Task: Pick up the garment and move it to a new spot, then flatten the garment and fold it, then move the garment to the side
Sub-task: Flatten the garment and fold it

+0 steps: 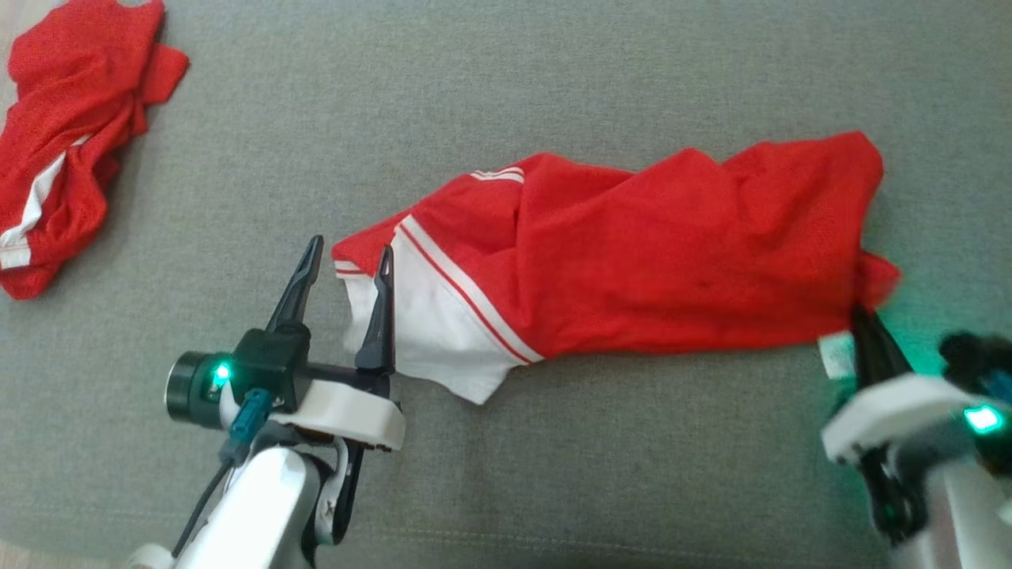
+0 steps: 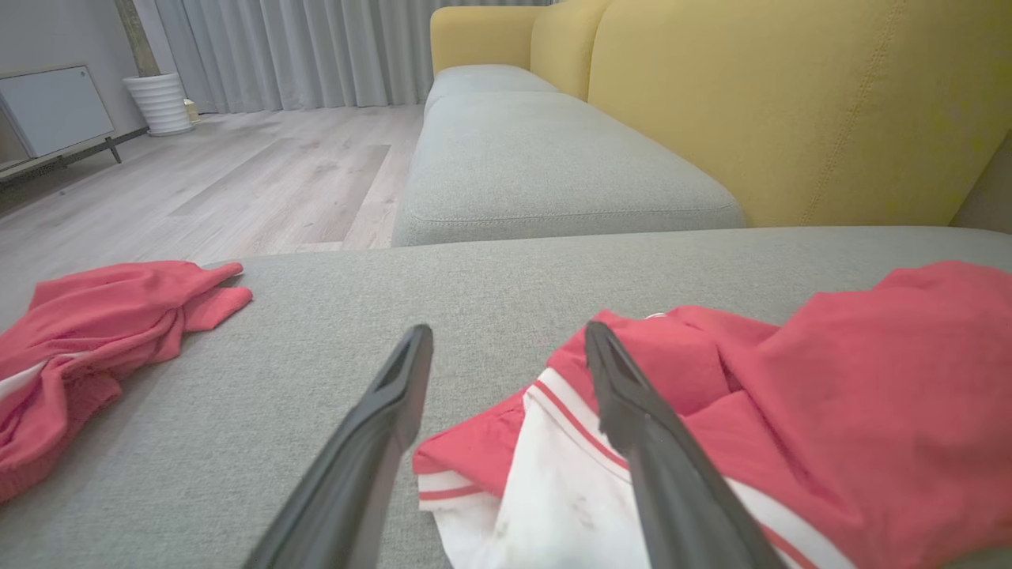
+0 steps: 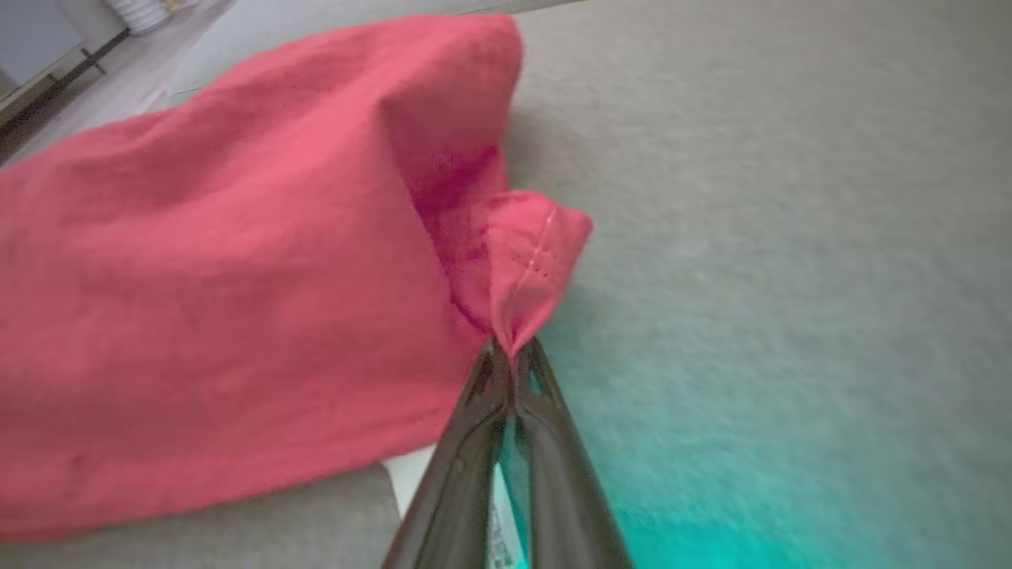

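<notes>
grey sofa cushion (image 1: 506,95) fills the work area, yellow backrest (image 2: 791,103) behind it, pale wood floor (image 2: 237,174) and grey curtains (image 2: 300,47) further off, white ribbed pot (image 2: 162,99) by the curtains. red garment (image 1: 632,261) with white panel and white stripes lies stretched sideways across the middle of the cushion, rumpled, not flat. left gripper (image 1: 352,243) sits at the garment's left end, fingers spread wide, nothing held. one finger is over the white hem corner, the other over bare cushion just beside it. from its wrist view the left gripper (image 2: 506,330) has the garment's (image 2: 870,411) striped corner lying between the two fingers; cannot tell if they touch the cloth. right gripper (image 1: 858,316) is at the garment's right end, fingers pressed together, pinching a small bunched red corner. right wrist view shows the right gripper (image 3: 512,348) tips closed on that fold of the garment (image 3: 198,316), green glow on the cushion beside it. small white tag (image 1: 834,356) sits just left of the right gripper. second red garment (image 1: 71,134) lies crumpled at the cushion's far left corner, well apart from both grippers.
</notes>
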### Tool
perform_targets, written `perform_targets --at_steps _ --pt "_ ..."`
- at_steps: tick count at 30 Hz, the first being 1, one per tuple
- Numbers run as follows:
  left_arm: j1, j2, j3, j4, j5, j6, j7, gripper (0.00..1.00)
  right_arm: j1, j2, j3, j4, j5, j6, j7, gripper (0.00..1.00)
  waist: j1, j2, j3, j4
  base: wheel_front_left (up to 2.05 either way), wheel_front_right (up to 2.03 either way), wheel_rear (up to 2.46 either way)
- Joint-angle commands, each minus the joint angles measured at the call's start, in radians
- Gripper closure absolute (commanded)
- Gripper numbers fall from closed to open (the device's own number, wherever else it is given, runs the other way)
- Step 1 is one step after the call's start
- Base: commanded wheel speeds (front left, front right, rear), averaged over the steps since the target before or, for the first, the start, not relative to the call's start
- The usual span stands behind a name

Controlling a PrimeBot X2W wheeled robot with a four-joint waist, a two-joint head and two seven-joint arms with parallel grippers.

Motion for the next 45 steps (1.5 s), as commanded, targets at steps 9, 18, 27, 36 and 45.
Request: perform_targets --at_steps 9,18,27,36,45 --pt "-0.020 0.021 0.041 -0.029 -0.002 0.003 -0.012 0.00 0.127 0.022 -0.023 -0.181 0.081 0.008 0.063 0.00 -0.0001 0.0000 0.001 -0.029 0.00 0.00 0.00" --pt "0.013 0.039 0.068 -0.026 -0.023 0.017 -0.012 0.00 0.166 0.016 -0.010 -0.454 -0.061 0.008 -0.001 0.00 -0.0001 0.0000 -0.039 -0.043 0.00 0.00 0.00" --pt "0.083 0.069 0.079 -0.032 -0.044 0.025 0.002 0.00 0.185 -0.028 0.099 -0.628 -0.116 0.008 -0.002 0.00 -0.0001 0.0000 -0.096 -0.068 0.00 0.00 0.00" --pt "0.104 0.082 0.074 -0.042 -0.060 0.020 0.023 0.00 0.228 -0.014 0.128 -0.636 -0.107 0.008 0.005 0.00 -0.0001 0.0000 -0.118 -0.076 0.00 0.00 0.00" --pt "0.102 0.093 0.066 -0.049 -0.057 0.027 0.047 0.00 0.229 -0.002 0.125 -0.624 -0.105 0.008 0.004 0.00 -0.0001 0.0000 -0.117 -0.076 0.00 0.00 0.00"
